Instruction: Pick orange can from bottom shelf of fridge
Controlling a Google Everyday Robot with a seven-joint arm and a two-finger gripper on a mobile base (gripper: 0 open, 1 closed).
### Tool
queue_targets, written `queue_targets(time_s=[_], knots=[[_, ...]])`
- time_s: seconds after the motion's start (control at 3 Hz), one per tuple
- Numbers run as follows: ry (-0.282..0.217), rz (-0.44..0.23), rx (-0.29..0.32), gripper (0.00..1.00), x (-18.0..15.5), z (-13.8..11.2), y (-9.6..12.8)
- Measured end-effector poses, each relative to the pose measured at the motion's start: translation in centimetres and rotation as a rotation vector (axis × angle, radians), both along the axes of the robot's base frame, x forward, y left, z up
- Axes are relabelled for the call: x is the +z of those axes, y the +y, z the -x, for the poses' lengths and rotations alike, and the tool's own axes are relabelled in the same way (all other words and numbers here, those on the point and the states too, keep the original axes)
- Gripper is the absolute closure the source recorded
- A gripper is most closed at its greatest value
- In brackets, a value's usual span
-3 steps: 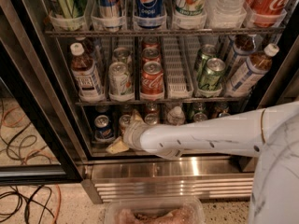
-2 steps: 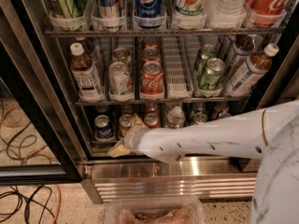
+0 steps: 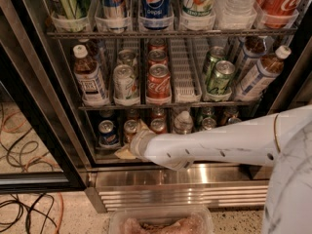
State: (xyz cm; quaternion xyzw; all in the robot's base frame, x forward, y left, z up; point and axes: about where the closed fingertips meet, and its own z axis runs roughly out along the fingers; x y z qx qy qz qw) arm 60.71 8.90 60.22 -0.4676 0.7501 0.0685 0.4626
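The fridge (image 3: 45, 106) stands open in front of me, black-framed with wire racks. On the dim bottom shelf (image 3: 103, 156) stand small cans. The orange can (image 3: 129, 128), dull orange-brown with a silver top, is in the second lane from the left. It sits between a blue can (image 3: 107, 133) and a red can (image 3: 158, 126). My gripper (image 3: 132, 143) is at the end of the white arm. It reaches into the bottom shelf right at the orange can, covers the can's lower part, and hides the shelf front there.
The middle rack holds a red cola can (image 3: 159, 82), green cans (image 3: 219, 76) and bottles (image 3: 90, 79). The top rack holds a Pepsi can (image 3: 155, 4). The ribbed steel base panel (image 3: 195, 191) is below. A clear tub (image 3: 161, 222) and floor cables (image 3: 24, 204) lie in front.
The arm and gripper have shifted slightly down at the bottom shelf. The cans have not visibly moved.
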Motion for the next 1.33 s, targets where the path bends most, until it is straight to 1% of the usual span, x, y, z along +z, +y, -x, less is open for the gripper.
queue_targets(time_s=[1.0, 1.33], knots=[[0.0, 0.0, 0.0, 0.87, 0.0, 0.0, 0.0], [0.0, 0.0, 0.0, 1.0, 0.0, 0.0, 0.01]])
